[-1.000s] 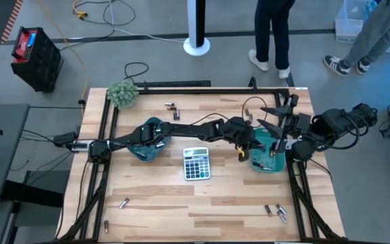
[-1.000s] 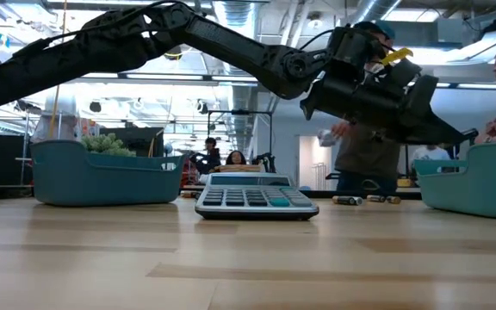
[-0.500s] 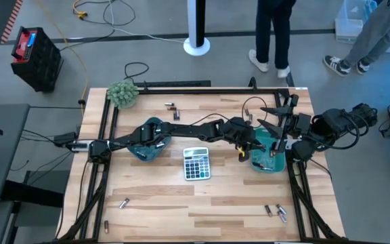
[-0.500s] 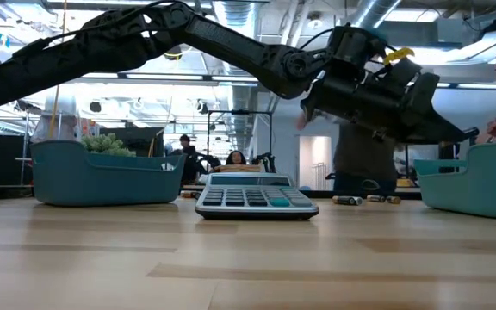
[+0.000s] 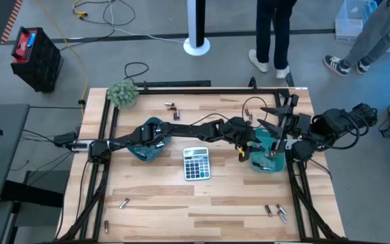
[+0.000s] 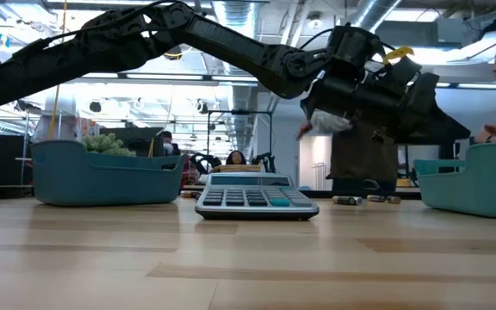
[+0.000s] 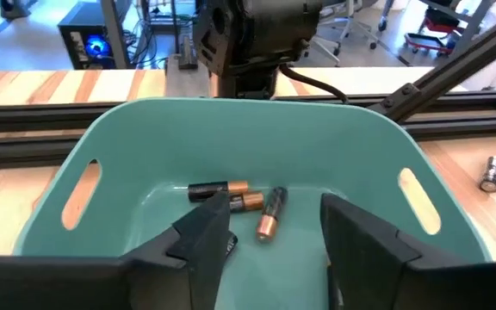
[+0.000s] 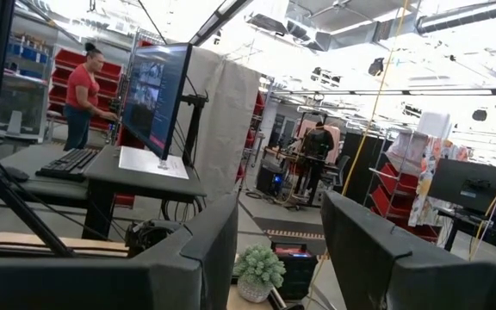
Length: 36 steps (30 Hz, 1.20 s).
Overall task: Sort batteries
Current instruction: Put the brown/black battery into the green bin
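My left gripper (image 7: 274,237) is open and hangs over the right teal tray (image 7: 110,138), reaching across the table (image 5: 249,146). Nothing shows between its fingers. Three batteries (image 7: 246,201) with copper-toned ends lie on the tray floor just beyond its fingertips. Loose batteries lie on the table: several near the far edge (image 5: 172,110), two at the near left (image 5: 124,202), a few at the near right (image 5: 276,212). My right gripper (image 5: 268,116) is open and raised at the right, beyond the tray, pointing level toward the left (image 8: 278,250).
A grey calculator (image 5: 196,163) lies mid-table between the two teal trays; the left tray (image 5: 147,142) sits under my left arm. A small green plant (image 5: 122,93) stands at the far left corner. A black frame rims the table. People stand beyond the far edge.
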{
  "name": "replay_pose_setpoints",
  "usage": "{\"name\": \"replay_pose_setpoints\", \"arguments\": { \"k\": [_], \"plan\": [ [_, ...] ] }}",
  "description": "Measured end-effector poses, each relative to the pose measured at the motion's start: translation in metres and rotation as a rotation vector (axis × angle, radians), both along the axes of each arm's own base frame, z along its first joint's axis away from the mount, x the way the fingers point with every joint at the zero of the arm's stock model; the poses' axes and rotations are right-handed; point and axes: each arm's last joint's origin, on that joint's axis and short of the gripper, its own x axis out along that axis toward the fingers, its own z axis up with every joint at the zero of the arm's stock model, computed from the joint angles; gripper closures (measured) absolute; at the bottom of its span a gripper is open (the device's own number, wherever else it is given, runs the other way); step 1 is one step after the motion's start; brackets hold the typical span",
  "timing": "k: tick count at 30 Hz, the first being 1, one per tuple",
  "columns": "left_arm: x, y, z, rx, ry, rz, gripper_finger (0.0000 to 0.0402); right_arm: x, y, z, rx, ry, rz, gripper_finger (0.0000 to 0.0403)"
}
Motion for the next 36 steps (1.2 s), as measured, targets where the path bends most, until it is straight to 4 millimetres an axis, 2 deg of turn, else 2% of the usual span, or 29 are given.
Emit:
{"name": "replay_pose_setpoints", "arguments": {
  "k": [4, 9, 16, 20, 23, 31, 36],
  "plan": [
    [-0.004, 0.01, 0.012, -0.041, -0.014, -0.046, 0.0223, 0.0, 0.0, 0.001, 0.004, -0.009, 0.001, 0.0218],
    [-0.012, 0.035, 0.029, -0.087, -0.002, -0.026, 0.0249, -0.006, 0.0, 0.002, 0.01, -0.022, 0.016, 0.0218],
    [-0.021, 0.033, 0.058, -0.009, -0.005, -0.048, 0.0321, -0.009, -0.002, -0.001, -0.007, 0.019, 0.01, 0.0218],
    [-0.023, 0.034, 0.061, 0.012, 0.003, -0.047, 0.0367, -0.009, -0.003, -0.002, -0.016, 0.037, -0.006, 0.0218],
    [-0.026, 0.033, 0.071, 0.036, -0.016, -0.053, 0.0395, -0.009, -0.003, -0.003, -0.019, 0.051, -0.018, 0.0218],
    [-0.037, 0.045, 0.096, 0.055, -0.024, -0.015, 0.0401, -0.011, -0.004, -0.007, -0.035, 0.086, -0.017, 0.0218],
    [-0.048, 0.047, 0.124, 0.112, -0.066, 0.038, 0.0401, -0.019, -0.007, -0.008, -0.026, 0.093, -0.013, 0.0218]
  ]
}}
